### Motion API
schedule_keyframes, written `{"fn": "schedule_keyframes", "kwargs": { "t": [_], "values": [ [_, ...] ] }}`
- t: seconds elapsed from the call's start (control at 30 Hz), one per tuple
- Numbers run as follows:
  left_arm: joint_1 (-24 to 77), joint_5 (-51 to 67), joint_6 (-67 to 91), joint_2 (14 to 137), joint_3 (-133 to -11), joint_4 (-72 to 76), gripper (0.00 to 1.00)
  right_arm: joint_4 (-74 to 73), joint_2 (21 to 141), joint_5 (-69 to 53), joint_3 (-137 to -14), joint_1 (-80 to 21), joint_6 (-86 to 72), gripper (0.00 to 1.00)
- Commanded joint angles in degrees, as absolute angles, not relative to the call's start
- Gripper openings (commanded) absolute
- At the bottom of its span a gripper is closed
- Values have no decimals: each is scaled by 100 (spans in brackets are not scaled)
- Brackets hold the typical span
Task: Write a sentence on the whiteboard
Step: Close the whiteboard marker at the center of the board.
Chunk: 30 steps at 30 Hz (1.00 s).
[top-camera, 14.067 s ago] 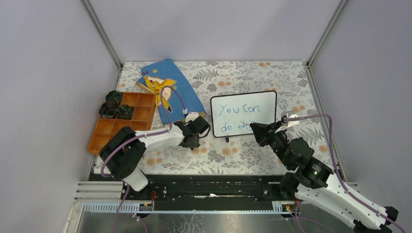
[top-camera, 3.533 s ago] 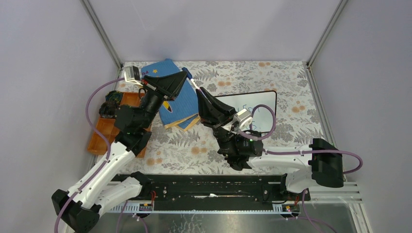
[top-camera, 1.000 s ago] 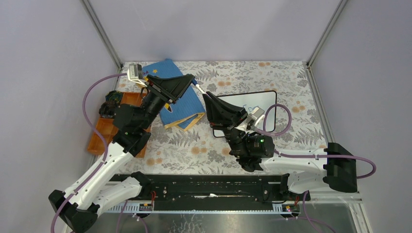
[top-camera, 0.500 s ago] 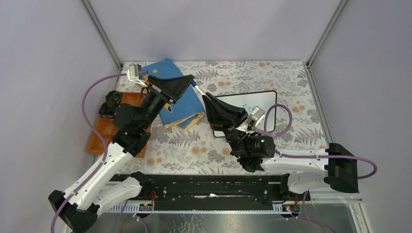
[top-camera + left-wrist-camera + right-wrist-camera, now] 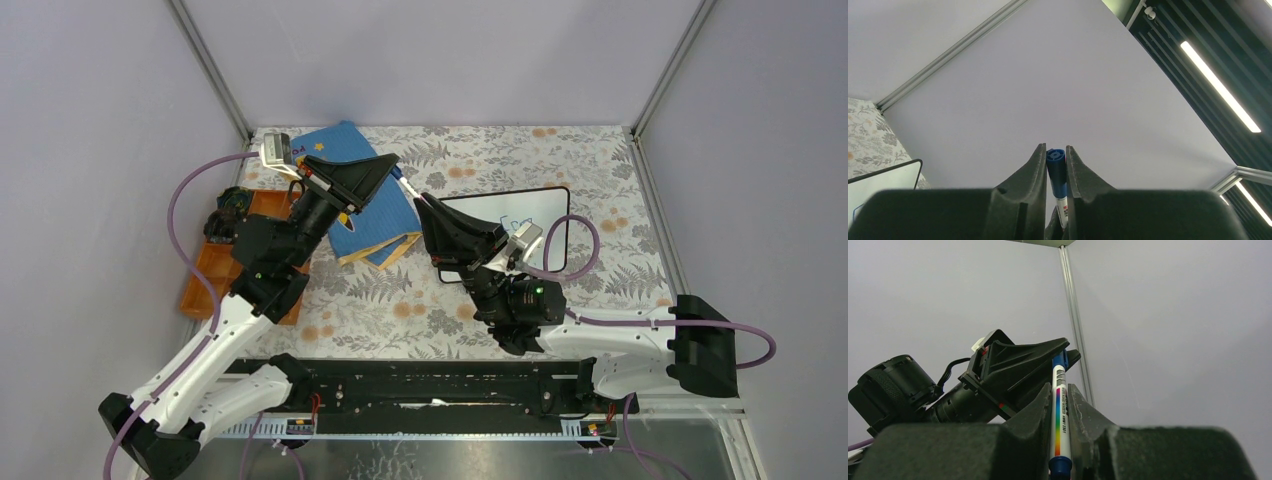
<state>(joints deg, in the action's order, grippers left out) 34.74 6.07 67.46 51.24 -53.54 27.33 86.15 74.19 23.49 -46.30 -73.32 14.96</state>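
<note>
Both arms are raised above the table with their fingertips meeting. A white marker (image 5: pixel 407 188) with a rainbow stripe and a blue cap spans between them. My right gripper (image 5: pixel 1060 386) is shut on the marker's barrel (image 5: pixel 1060 420). My left gripper (image 5: pixel 1054 148) is shut on the blue cap end (image 5: pixel 1055 167), both fingers touching it. The whiteboard (image 5: pixel 545 212) lies on the table behind the right arm, which covers most of it. Only a few blue strokes of the sentence (image 5: pixel 514 221) show.
A blue cloth with a picture on it lies under the left arm at the back left. An orange compartment tray (image 5: pixel 213 268) with dark items sits at the left edge. Grey walls and metal corner posts (image 5: pixel 212 70) enclose the floral table mat.
The left gripper's jaws have closed in onto the marker's blue cap. Both arms have risen and turned, and the right grip is unchanged.
</note>
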Motion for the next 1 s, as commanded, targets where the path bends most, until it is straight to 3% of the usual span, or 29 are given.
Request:
{"fn": "schedule_keyframes", "kwargs": {
  "t": [0.0,0.97],
  "values": [
    [3494,699,6604,5086,-5318,2788,0,8929,7351,2447,-4741,-7290,1552,0],
    [3744,1010,7014,5132,-4951,2865,0,9035,7817,2533,-5226,-7286,1718,0]
  ]
}}
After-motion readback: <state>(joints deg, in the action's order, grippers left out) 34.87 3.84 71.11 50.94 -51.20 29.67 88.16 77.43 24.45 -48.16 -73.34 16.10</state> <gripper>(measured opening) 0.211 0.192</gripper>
